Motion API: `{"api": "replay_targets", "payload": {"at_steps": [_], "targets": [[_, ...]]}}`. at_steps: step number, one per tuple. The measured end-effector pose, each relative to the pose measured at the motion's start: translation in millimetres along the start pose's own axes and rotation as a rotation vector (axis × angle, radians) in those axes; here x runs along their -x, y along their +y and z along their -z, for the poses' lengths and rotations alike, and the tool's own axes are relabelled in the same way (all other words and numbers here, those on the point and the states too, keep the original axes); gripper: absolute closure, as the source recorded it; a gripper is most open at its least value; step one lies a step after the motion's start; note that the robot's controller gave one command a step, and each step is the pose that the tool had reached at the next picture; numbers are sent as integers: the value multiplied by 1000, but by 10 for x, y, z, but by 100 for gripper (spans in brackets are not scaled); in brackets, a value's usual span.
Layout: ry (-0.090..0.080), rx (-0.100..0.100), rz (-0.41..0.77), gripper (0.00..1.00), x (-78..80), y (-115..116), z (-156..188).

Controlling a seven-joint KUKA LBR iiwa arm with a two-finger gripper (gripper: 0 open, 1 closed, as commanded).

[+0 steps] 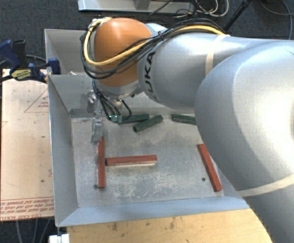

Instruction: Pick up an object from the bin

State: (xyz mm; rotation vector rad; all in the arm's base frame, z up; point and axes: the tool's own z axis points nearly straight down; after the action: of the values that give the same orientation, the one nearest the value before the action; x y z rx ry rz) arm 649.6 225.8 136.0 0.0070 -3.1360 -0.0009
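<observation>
- The hand is low in the grey metal bin, beyond the left end of the flat red crosswise bar; spread or pressed together, I cannot tell.
- A narrow red lengthwise bar lies at that same left end, its far tip right by the hand.

A robotics lab or test workshop: a large silver industrial arm with an orange wrist cover leans over a grey metal bin set on light wooden boards, loose cables trailing across the floor behind
</observation>
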Motion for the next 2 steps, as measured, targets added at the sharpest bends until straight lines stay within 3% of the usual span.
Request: {"api": "replay_targets", "payload": {"at_steps": [1, 2], "targets": [[-5, 0, 506, 0, -535, -317, -664], [-16, 4, 505, 100, -504, -294, -614]]}}
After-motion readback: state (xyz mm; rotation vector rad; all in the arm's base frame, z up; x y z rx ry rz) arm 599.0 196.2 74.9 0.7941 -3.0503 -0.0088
